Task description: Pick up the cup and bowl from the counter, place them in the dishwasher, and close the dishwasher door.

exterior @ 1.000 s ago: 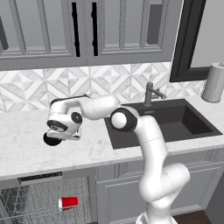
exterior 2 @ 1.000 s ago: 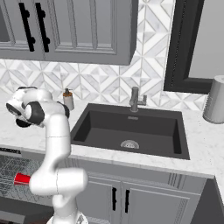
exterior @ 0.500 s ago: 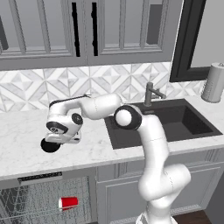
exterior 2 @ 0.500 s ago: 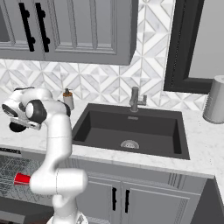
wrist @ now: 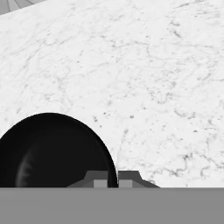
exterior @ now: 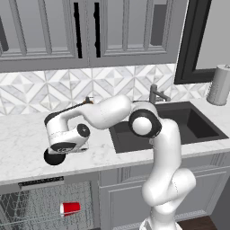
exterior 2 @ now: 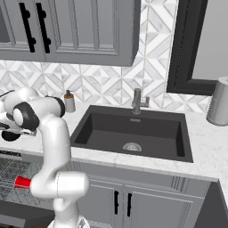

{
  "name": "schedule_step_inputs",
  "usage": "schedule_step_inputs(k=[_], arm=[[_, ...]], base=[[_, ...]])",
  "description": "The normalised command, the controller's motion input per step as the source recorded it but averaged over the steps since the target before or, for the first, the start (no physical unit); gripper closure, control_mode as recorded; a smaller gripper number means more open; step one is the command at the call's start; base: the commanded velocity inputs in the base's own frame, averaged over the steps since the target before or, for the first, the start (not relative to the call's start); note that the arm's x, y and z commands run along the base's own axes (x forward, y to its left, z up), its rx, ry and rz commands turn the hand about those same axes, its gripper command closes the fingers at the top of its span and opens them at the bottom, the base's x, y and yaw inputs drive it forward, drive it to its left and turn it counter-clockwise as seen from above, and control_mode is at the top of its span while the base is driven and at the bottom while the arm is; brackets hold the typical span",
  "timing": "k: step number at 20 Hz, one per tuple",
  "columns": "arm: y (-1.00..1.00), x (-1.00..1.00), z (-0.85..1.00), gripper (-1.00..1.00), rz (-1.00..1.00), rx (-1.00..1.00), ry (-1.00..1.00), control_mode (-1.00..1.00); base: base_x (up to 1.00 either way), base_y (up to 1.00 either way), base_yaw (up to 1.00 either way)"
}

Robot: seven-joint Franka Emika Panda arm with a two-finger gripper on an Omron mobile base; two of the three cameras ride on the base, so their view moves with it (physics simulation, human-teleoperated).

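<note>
My gripper is shut on the rim of the small black bowl, which hangs just above the white marble counter. In the left base view the bowl sits under the hand, gripper, over the counter. The right base view has the bowl at the far left, gripper beside it. The red cup lies on its side in the wire rack of the open dishwasher, lower down; cup and rack show from the right too.
The dark sink with its faucet lies to the right of the arm. A soap dispenser stands by the backsplash. A paper towel roll stands at the far right. Grey cabinets flank the dishwasher.
The arm has carried the bowl left and forward, still over the counter. The fingers stayed shut on the rim.
</note>
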Motion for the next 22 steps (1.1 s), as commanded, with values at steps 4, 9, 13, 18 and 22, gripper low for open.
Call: schedule_step_inputs(k=[4, 9, 13, 18, 22], arm=[[-0.02, -1.0, 0.01, 1.0, 0.0, 0.0, 0.14, -1.0], [0.02, -1.0, 0.25, 1.0, -0.02, 0.0, 0.37, -1.0], [0.18, -1.0, -0.14, 1.0, -0.18, -0.07, 0.3, -1.0], [0.36, -0.87, -0.38, 1.0, -0.21, -0.21, 0.25, -1.0], [0.62, -0.93, -0.36, 1.0, -0.02, -0.4, -0.29, -1.0]], base=[[0.0, 0.0, 0.0], [0.0, 0.0, 0.0], [0.0, 0.0, 0.0], [0.0, 0.0, 0.0], [0.0, 0.0, 0.0]])
